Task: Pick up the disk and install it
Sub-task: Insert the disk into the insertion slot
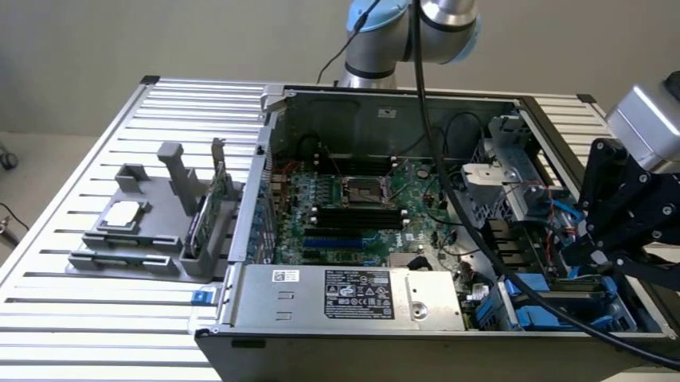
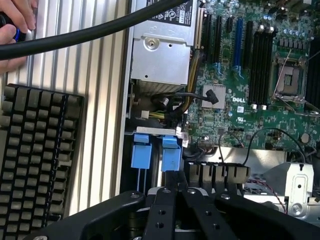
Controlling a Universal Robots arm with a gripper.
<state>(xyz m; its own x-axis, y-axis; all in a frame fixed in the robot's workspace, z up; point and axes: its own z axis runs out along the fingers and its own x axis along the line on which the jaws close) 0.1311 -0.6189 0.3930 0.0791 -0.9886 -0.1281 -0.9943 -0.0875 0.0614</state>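
Disk (image 2: 171, 152), blue-framed, sits in the case (image 1: 425, 354) beside a second blue carrier (image 2: 141, 150), near the motherboard (image 2: 235, 70) marked "DELL". End effector (image 2: 174, 174) is closed, tips at the disk's frame; whether it grips, I cannot tell.

Table (image 1: 64, 318) ribbed matt metal; power supply (image 1: 279, 298) bare dull steel; caddies (image 2: 141, 156) beside power supply blue plastic, probably glossy; gripper (image 2: 175, 174) matt black.

You see the open computer case (image 1: 393, 119) on the slatted table (image 1: 95, 318), the gripper (image 1: 584, 259) by the blue caddies (image 1: 526, 314) at the exterior view's right.
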